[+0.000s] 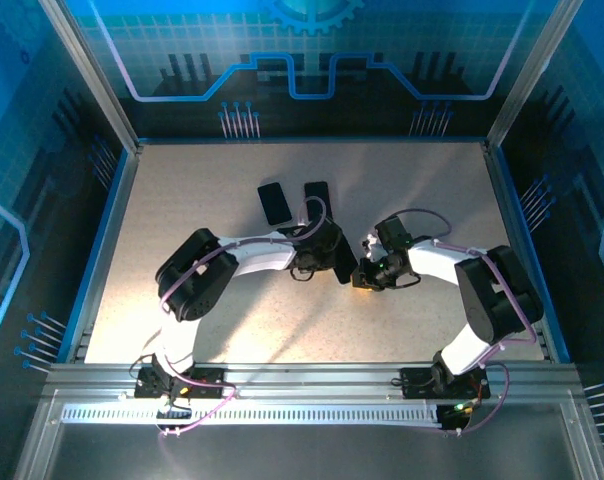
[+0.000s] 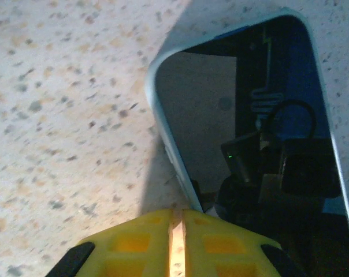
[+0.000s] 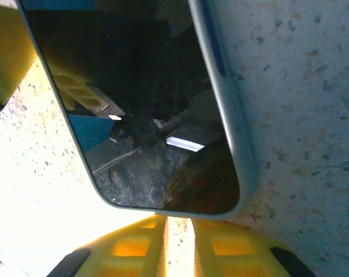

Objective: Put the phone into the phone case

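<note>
Phone (image 1: 342, 262) lies flat on the table (image 1: 182, 200), btwn my two pincers. L pincer (image 2: 175, 242) is closed to a thin slit, tips at the phone's (image 2: 249, 115) long edge. R pincer (image 3: 177, 242) is closed too, tips against its (image 3: 140, 104) short end. Can't tell if either is nipping it. Beyond lie left slab (image 1: 274, 203) and right slab (image 1: 317, 198); one prob. the case, can't tell which.

Handling, my guess: stiff, thin, moderately heavy. The glass face is glossy, so slippery and scratchable. I'd grip across the long rims near the middle, not on the screen.
</note>
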### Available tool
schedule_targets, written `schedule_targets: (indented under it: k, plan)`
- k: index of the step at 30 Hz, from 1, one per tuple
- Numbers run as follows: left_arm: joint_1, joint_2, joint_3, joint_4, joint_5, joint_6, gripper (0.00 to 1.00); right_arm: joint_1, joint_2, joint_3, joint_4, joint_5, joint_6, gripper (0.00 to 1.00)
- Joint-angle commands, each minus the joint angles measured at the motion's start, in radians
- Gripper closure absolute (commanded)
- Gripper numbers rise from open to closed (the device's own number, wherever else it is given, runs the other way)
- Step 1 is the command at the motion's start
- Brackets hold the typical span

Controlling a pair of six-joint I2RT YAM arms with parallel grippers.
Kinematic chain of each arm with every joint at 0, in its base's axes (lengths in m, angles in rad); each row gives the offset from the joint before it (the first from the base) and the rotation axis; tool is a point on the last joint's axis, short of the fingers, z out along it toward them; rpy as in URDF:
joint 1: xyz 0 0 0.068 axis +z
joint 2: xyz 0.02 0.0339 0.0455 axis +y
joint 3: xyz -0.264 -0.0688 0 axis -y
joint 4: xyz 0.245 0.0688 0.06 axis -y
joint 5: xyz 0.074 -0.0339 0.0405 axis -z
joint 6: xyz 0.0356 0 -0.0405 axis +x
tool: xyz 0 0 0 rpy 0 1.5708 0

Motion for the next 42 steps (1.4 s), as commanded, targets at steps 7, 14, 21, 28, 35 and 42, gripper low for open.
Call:
schedule_targets:
  k: [7,14,21,28,35,42]
  plan:
    - [0.018,0.114,0.165,0.031,0.036,0.034,0.86,-0.022,0.075,0.048,0.074,0.037,0.008,0.81]
    - [0.046,0.13,0.185,0.046,0.05,0.028,0.86,-0.042,0.113,0.111,0.089,0.081,0.019,0.81]
    - [0.085,0.152,0.204,0.066,0.076,0.031,0.85,-0.078,0.149,0.218,0.104,0.098,0.038,0.81]
    - [0.108,0.226,0.298,0.06,0.112,0.041,0.85,-0.097,0.18,0.284,0.116,0.115,0.051,0.81]
    - [0.119,0.277,0.398,0.055,0.116,0.037,0.84,-0.106,0.251,0.34,0.133,0.11,0.065,0.8]
    - [0.137,0.317,0.467,0.049,0.11,0.018,0.83,-0.108,0.32,0.382,0.148,0.118,0.069,0.8]
